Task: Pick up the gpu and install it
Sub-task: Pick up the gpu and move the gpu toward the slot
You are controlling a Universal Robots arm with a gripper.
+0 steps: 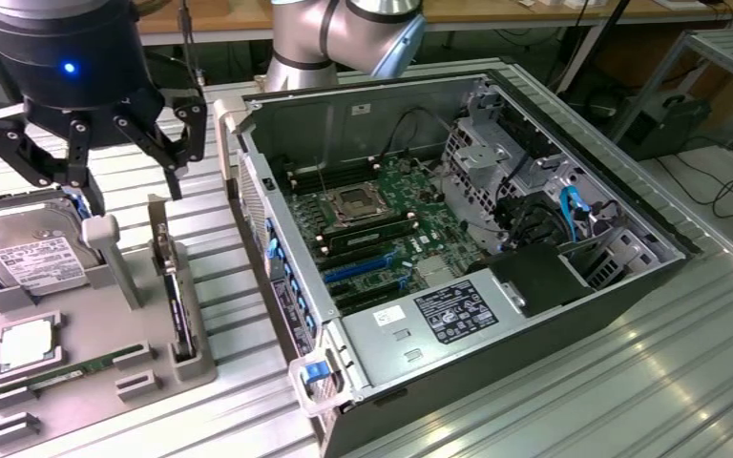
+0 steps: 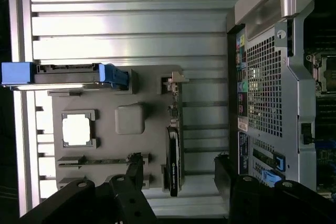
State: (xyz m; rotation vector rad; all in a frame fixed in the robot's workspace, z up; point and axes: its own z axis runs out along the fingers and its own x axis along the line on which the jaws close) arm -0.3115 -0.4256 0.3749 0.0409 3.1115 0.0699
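Note:
The gpu (image 1: 171,286) stands on its edge in a slot of the grey holder tray (image 1: 150,367), its silver bracket (image 1: 157,215) pointing up. In the wrist view the gpu (image 2: 173,156) appears edge-on as a thin dark card. My gripper (image 1: 131,186) hangs open above the tray's far end, a little above the gpu's bracket and holding nothing. Its dark fingers (image 2: 128,190) stand on either side of the gpu, apart from it. The open computer case (image 1: 469,239) lies to the exterior view's right of the tray, with its motherboard (image 1: 373,239) exposed.
The tray also holds a silver hard drive (image 1: 30,253) with a white label, a processor chip (image 1: 26,343) and a narrow green memory stick (image 1: 68,372). The case's perforated rear wall (image 2: 265,87) stands close beside the tray. The table is ribbed aluminium (image 1: 621,382).

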